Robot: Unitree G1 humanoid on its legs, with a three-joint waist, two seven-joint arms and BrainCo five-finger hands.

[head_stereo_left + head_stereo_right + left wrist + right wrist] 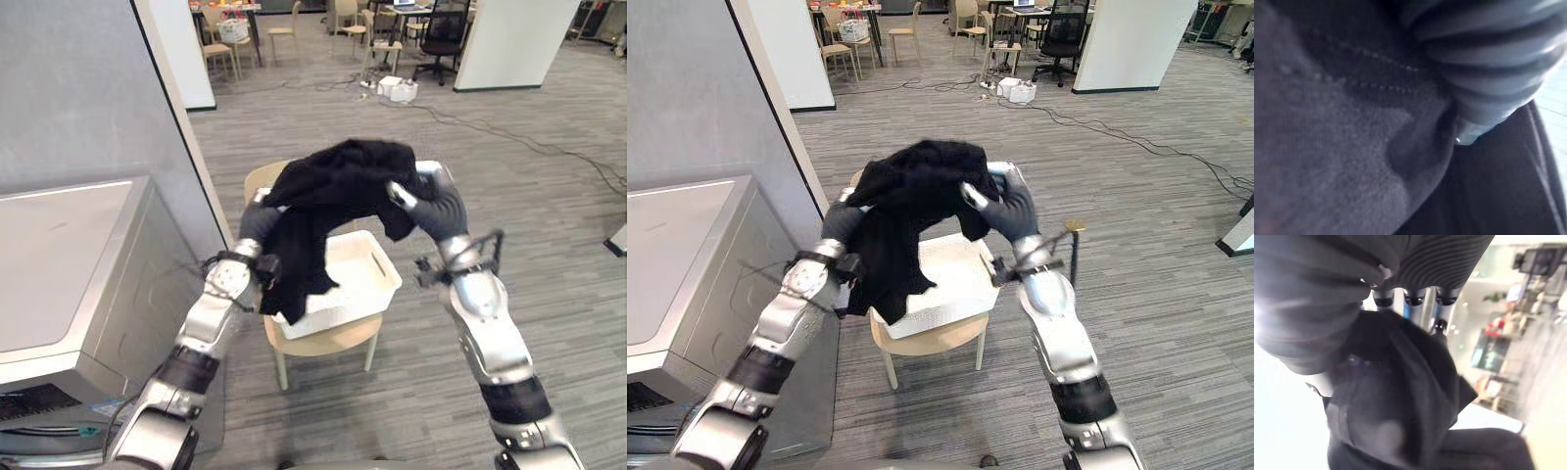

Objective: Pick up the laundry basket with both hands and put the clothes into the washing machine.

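A black garment (338, 181) is lifted above the white laundry basket (377, 284), and its lower end hangs down into the basket's left side. The basket rests on a small wooden chair (328, 338). My right hand (436, 211) grips the garment's right edge, with thumb and fingers curled round the cloth (1400, 396). My left hand (255, 223) is under the garment's left side. Its dark cover (1484, 58) presses against the cloth and its fingers are buried in it.
The grey washing machine (59, 264) stands at my left, against a grey partition wall (88, 88). Open grey striped carpet lies to the right of the chair. Farther back there are chairs (220, 49), a white box (400, 90) and cables on the floor.
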